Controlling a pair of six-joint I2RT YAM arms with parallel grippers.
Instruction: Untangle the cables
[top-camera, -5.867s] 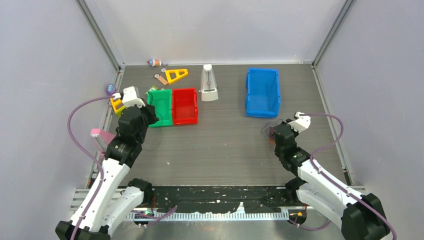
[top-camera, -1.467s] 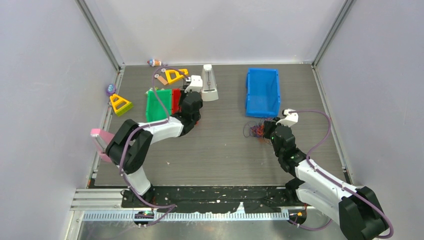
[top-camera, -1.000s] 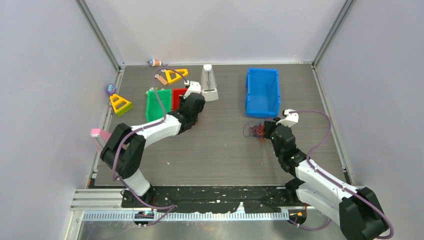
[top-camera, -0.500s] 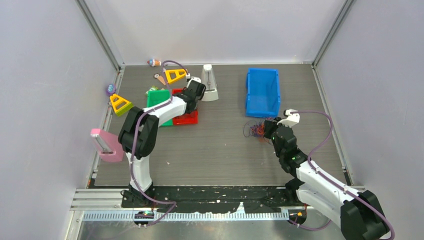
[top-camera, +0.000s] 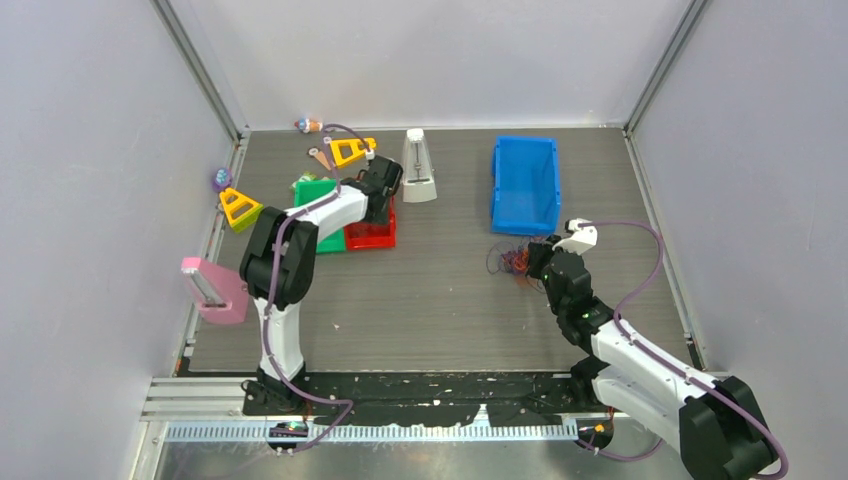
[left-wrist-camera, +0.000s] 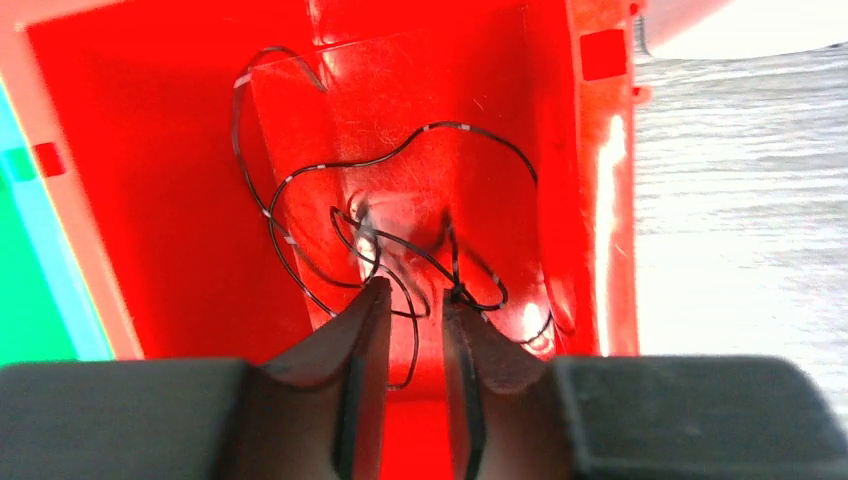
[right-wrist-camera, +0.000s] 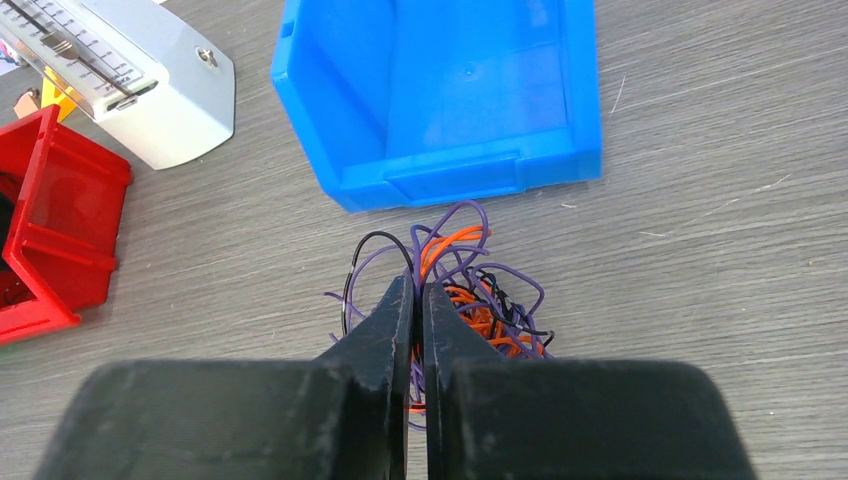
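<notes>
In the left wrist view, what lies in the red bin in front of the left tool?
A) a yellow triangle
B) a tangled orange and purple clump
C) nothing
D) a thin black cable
D: a thin black cable loops over the floor of the red bin, just beyond the tips of the left tool.

My bench is a dark grey board with a streaky wood grain, shut in by plain, pale lilac-grey panels: the left wall, the back wall and the right wall. Slim metal posts rise from both far corners. A pale metal rail runs along the near edge, and the light is soft and even.
</notes>
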